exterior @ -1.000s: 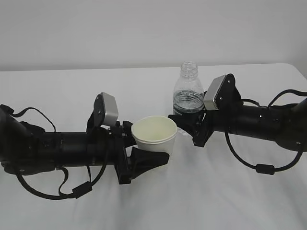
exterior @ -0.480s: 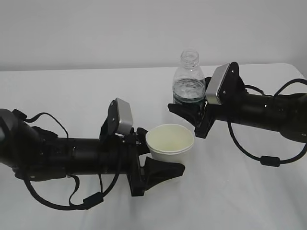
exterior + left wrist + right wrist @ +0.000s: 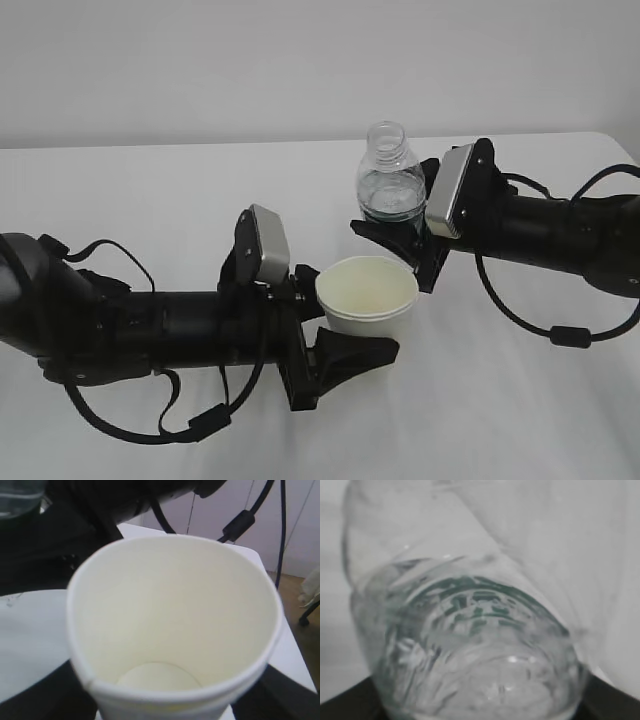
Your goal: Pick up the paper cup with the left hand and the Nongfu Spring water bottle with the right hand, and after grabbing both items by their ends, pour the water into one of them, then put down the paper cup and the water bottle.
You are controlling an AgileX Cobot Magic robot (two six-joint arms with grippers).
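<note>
Exterior view: white table (image 3: 520,420) filling the lower frame, plain pale wall (image 3: 200,60) behind, table's far edge meeting it as a straight line. Right rear corner of table visible. Left wrist view: table edge at right, bare brownish floor (image 3: 300,645) beyond it and pale wall panels behind.

Left arm (image 3: 120,325) lying low across table from left edge, grey block on wrist, black cable looped beneath. Right arm (image 3: 560,240) entering from right, grey plate at wrist, cable loop hanging below.

Left gripper (image 3: 345,325) clamped around cup (image 3: 367,296), fingers on either side of its lower wall; cup upright, clear of table, mouth up, cream inside, dry in wrist view. Right gripper (image 3: 395,237) clamped on bottle (image 3: 390,185) at its lower part; bottle starting to tip toward cup, capless, lifted, just behind and above cup, not touching it. Water (image 3: 388,195) partway up bottle body. Right wrist view: bottle's clear side fills frame, blurred, green marks seen through it.
</note>
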